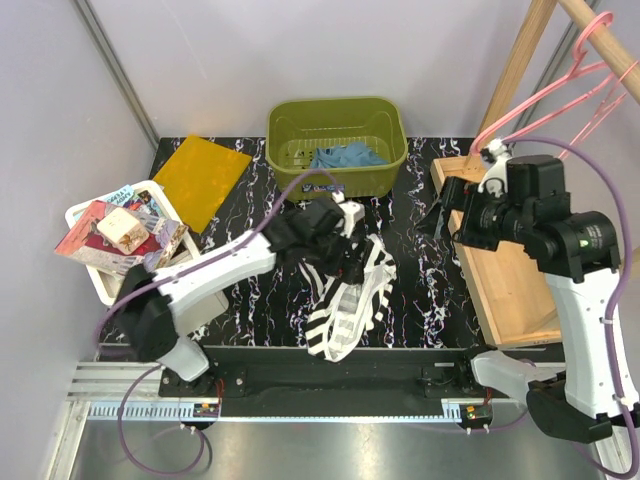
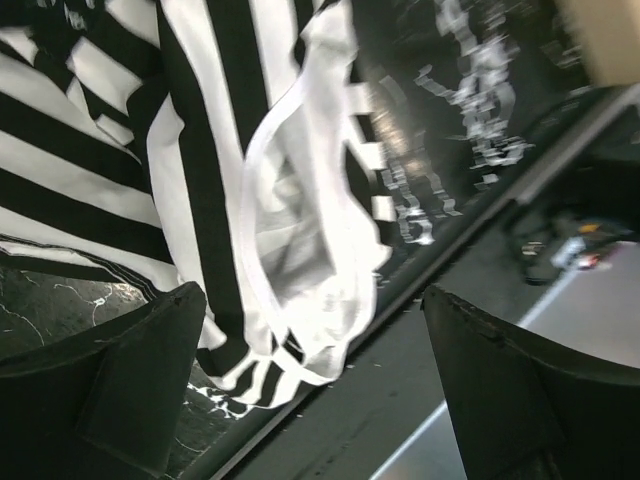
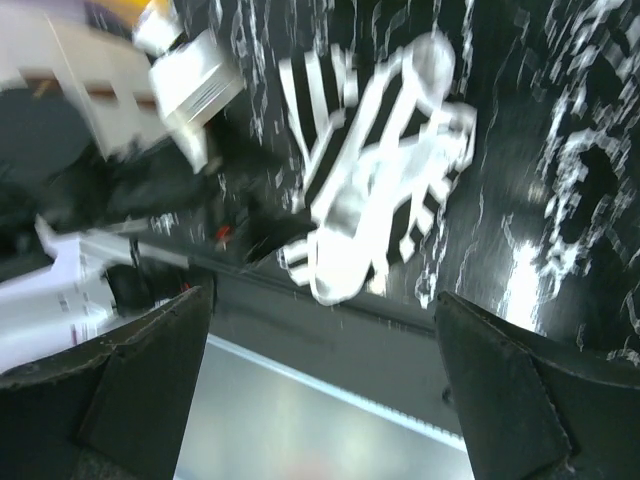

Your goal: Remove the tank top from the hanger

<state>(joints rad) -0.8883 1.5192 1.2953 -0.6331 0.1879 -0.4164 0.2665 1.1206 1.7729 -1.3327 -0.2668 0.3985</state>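
The black-and-white striped tank top lies crumpled on the black marbled table, near its front edge. It also shows in the left wrist view and the right wrist view. My left gripper hovers just over its upper end. Its jaws are open and nothing sits between them. The pink hanger hangs bare from the wooden rail at the top right. My right gripper is raised beside the wooden stand, open and empty.
A green basket holding a blue cloth stands at the back. A yellow sheet and a white bin of boxes lie at the left. The wooden rack's base and post fill the right side.
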